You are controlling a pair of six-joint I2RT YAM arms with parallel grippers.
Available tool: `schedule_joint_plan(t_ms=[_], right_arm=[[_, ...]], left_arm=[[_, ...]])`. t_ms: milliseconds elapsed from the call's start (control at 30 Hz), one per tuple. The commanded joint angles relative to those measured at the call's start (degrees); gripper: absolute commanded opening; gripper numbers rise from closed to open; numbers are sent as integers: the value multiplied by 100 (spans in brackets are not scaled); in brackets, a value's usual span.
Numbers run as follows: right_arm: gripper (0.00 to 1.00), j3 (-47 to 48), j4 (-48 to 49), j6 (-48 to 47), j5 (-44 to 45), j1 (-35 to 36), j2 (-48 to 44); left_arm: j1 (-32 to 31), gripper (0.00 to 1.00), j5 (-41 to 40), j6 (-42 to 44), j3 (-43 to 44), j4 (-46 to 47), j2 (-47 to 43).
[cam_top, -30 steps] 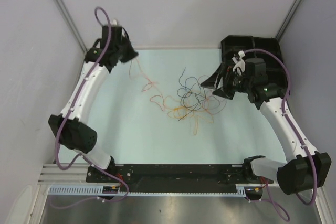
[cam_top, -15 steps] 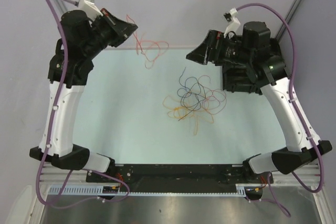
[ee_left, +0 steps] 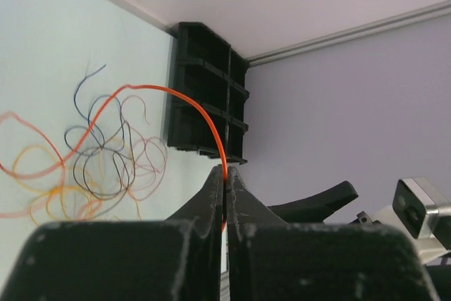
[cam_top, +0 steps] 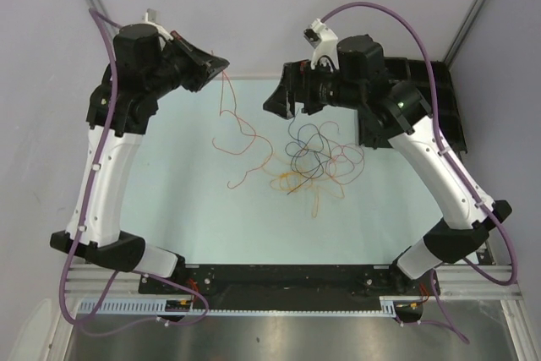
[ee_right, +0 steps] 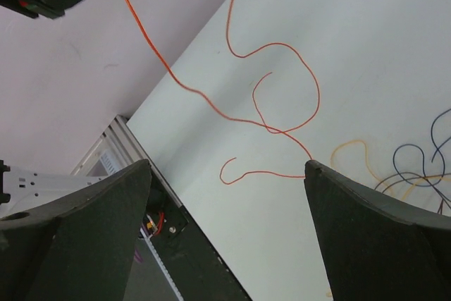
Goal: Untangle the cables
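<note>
Red cable [ee_left: 163,89] clamped in left pincer [ee_left: 225,174], 11 o'clock; right pincer [ee_right: 225,167] wide, empty; tail may be snagged if dragged across tangle [cam_top: 313,154].

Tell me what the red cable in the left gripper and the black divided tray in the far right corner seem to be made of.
Red cable: probably thin plastic-insulated wire, smooth with a slight sheen. It holds loose curls and droops from the shut left gripper. Black tray: looks like rigid matte plastic, perhaps moulded or printed, with thin straight divider walls and no shine.
</note>
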Motion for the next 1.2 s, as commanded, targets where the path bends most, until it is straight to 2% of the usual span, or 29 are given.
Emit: schedule_joint_plan(t_ms=[0, 233, 533, 600, 700, 800, 933, 1067, 1100, 1133, 1167], right_arm=[[94, 534, 104, -165, 508, 431, 212], [89, 981, 210, -279, 710, 871, 748], [74, 1518, 149, -384, 745, 995, 1354], [64, 1650, 122, -437, 771, 1022, 1460], [60, 1887, 52, -489, 842, 1022, 1636], [47, 2081, -1, -525, 833, 1030, 1777], [23, 2257, -19, -516, 658, 1048, 1874], [17, 2257, 78, -446, 526, 1057, 1900], [7, 2283, 69, -437, 517, 1057, 1926], [0, 2309, 43, -420, 543, 1065, 1944], [0, 2345, 34, -428, 560, 1057, 1953]], left_arm=[[-57, 0, -113, -738, -204, -418, -337], [-57, 0, -130, -958, -584, -348, -557], [-57, 0, -95, -958, -601, -374, -566], [-57, 0, -78, -941, -627, -374, -575], [-57, 0, -42, -949, -671, -313, -575], [-57, 0, -25, -941, -689, -277, -566], [-57, 0, -7, -923, -742, -164, -566], [-57, 0, 10, -932, -777, -111, -531], [-57, 0, 36, -932, -777, -93, -531], [-57, 5, 63, -923, -794, -76, -522], [-57, 14, 141, -871, -821, -41, -513]])
